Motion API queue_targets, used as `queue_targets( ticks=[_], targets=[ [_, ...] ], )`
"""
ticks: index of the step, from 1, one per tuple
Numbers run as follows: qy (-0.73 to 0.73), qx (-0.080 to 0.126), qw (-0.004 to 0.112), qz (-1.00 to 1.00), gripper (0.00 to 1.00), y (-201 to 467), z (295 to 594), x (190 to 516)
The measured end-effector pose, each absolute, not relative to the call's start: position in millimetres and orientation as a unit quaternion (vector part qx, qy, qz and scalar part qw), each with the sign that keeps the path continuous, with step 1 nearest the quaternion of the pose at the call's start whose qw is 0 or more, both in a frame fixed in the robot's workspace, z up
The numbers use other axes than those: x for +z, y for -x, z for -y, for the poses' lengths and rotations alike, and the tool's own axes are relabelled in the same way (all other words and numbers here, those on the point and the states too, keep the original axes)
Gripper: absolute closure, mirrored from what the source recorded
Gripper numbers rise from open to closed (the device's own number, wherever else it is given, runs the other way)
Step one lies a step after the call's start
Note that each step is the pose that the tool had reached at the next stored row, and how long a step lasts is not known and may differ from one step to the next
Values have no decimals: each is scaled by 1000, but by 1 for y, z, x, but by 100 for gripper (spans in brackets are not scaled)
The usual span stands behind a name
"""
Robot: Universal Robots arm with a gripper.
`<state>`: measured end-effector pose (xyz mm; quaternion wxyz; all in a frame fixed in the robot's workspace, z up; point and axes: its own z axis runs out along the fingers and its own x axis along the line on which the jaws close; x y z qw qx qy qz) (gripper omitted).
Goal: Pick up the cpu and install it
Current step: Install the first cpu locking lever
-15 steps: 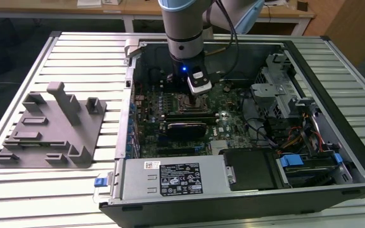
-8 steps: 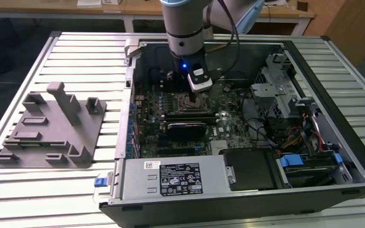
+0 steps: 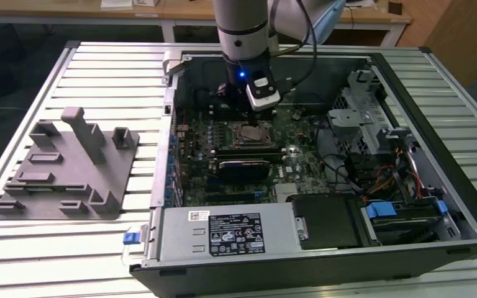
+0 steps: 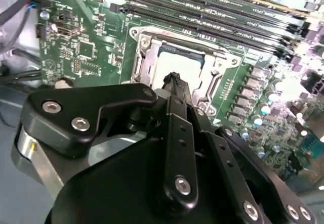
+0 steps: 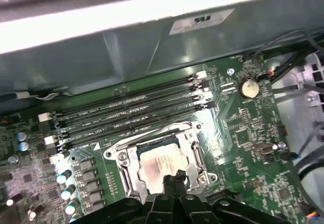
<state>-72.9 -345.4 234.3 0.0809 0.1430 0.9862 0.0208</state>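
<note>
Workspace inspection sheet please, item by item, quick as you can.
Surface: slatted metal table carrying an open computer case.
Job's things: cpu lies in the motherboard socket, its metal frame open around it.
Clutter: grey fixture block on the exterior view's left of the case.
Grippers: gripper above the socket, fingertips close together over the cpu's edge, holding nothing.
Cables: a black cable loops from the arm; wiring bundles inside the case.
Surroundings: wooden desks behind the table.
</note>
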Motion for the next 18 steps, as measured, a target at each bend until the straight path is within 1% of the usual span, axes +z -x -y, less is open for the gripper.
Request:
queue_targets(
  ticks=[8, 12, 16, 18],
  targets=[
    [-143, 21, 80, -986, 89, 72, 345, 235],
    [-143, 20, 72, -987, 89, 65, 345, 235],
    [-143, 18, 56, -988, 89, 62, 345, 235],
    [-144, 17, 56, -988, 89, 62, 345, 235]
  ],
)
